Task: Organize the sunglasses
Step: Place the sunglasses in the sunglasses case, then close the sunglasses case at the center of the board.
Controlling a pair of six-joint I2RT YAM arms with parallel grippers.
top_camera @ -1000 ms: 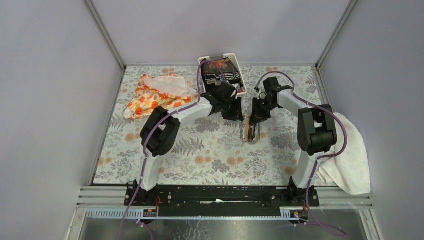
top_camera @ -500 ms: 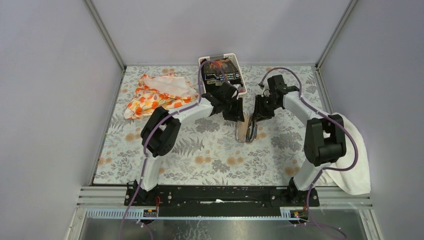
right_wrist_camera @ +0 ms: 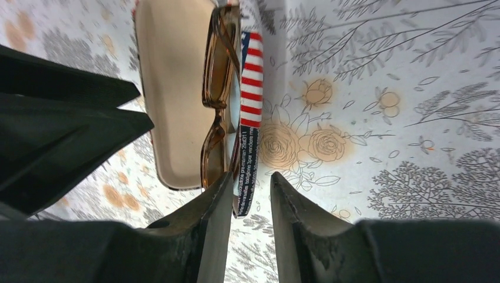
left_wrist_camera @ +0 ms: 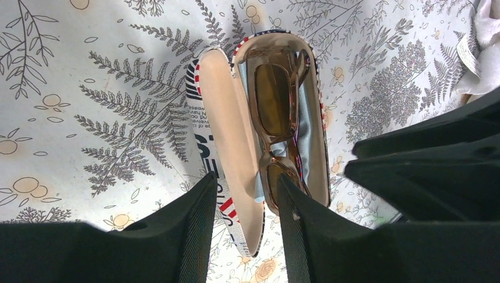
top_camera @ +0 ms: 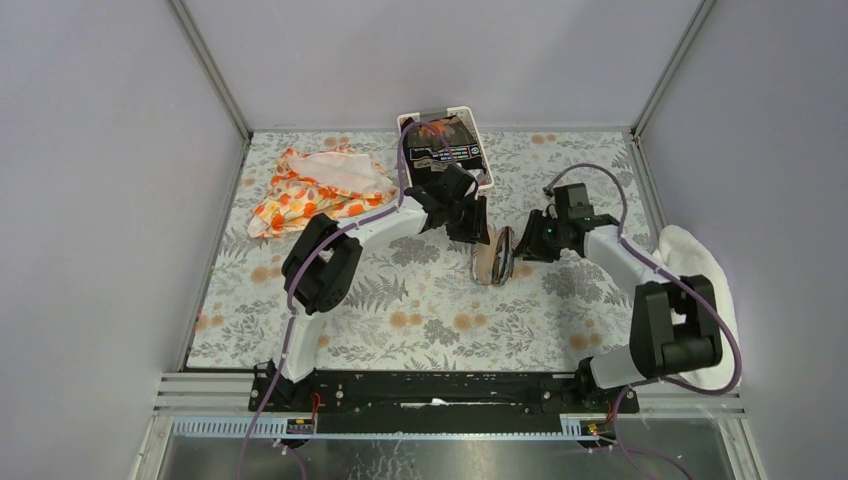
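The sunglasses (left_wrist_camera: 274, 106) have a thin brown frame and brown lenses. They lie in an open glasses case (left_wrist_camera: 230, 118) printed with stars and stripes, on top of a light blue cloth (left_wrist_camera: 308, 132). In the top view the case (top_camera: 487, 262) sits mid-table. My left gripper (top_camera: 480, 233) is at its far end, and its fingers (left_wrist_camera: 197, 230) hover part open above the tan lid, holding nothing. My right gripper (top_camera: 527, 246) stands open just right of the case. In the right wrist view the sunglasses (right_wrist_camera: 218, 76) lie beyond my right gripper (right_wrist_camera: 249, 188), which has nothing in it.
An orange flowered cloth (top_camera: 315, 185) lies at the back left. A white tray (top_camera: 487, 180) holding a dark printed pack stands at the back centre, behind the left gripper. A white towel (top_camera: 705, 300) hangs over the right table edge beside the right arm.
My right gripper has opened, let go of the sunglasses and drawn back to the right of the case. The sunglasses now rest in the case. My left gripper has stayed put.
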